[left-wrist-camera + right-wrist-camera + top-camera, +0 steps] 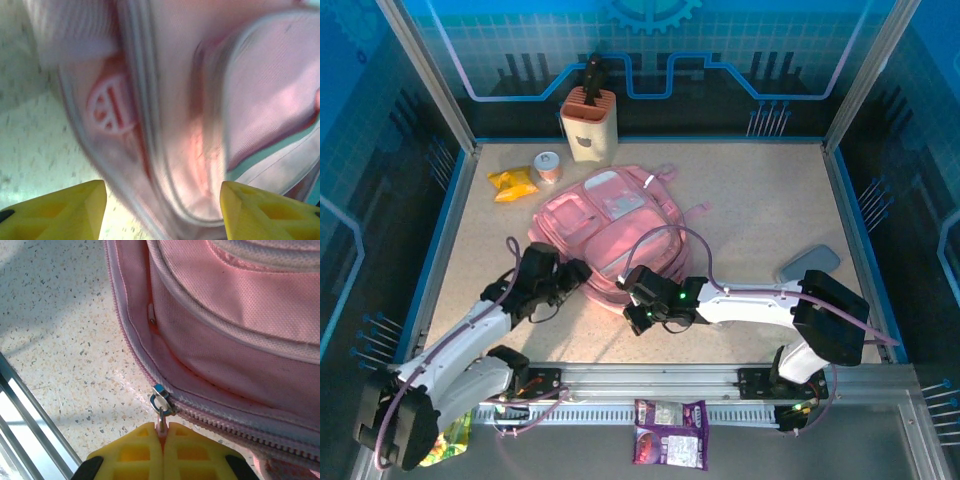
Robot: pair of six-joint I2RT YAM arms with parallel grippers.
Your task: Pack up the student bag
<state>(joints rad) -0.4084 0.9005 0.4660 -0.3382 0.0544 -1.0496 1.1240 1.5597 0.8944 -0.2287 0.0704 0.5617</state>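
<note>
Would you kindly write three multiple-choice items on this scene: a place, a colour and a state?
1. Where does the yellow packet lie?
A. on the table, behind and left of the student bag
B. inside the bag
C. in a gripper
2. What colour is the flat item right of the bag?
A. red
B. grey
C. green
3. How is the right gripper?
A. open
B. shut on a strap
C. shut on the zip pull
Answers: 1 A: it lies on bare table off the bag's far corner. 2 B: plainly grey from above. 3 C: it pinches the pull in the right wrist view.
</note>
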